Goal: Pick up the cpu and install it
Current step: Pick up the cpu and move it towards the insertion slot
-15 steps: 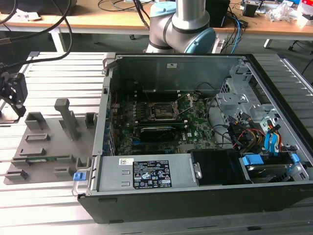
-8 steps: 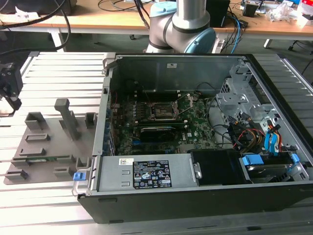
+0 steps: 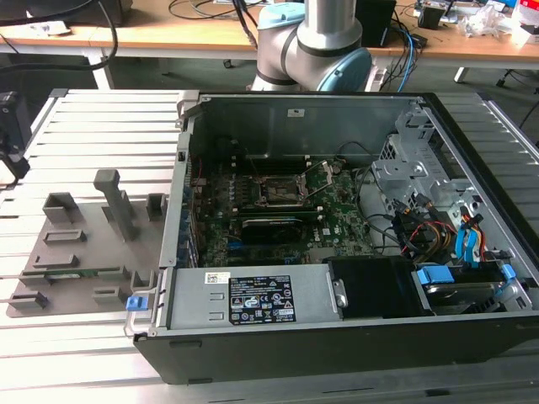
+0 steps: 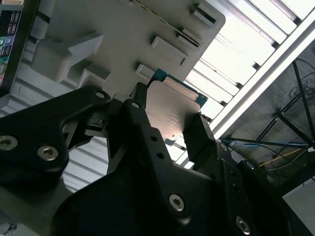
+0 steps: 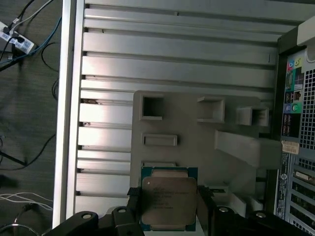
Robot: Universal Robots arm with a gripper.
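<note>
The cpu (image 5: 169, 200) has a dull pinkish-brown top with faint dark print and a thin teal-green rim. The gripper (image 4: 170, 120) is matt black, dotted with bright silver screw heads (image 4: 47, 153). The holder plate (image 3: 80, 252) and its blocks are one even mid grey, and a small blue clip (image 3: 135, 301) shows between it and the computer case (image 3: 337, 358). The table (image 3: 93, 126) is pale silver, striped by parallel slats. The computer case is black outside and grey metal inside, with a green motherboard (image 3: 337, 223), a white-and-black label (image 3: 259, 300), blue latches (image 3: 440, 276) and orange, yellow and red cables (image 3: 425, 225). The arm (image 3: 324, 34) is silver with pale blue caps.
</note>
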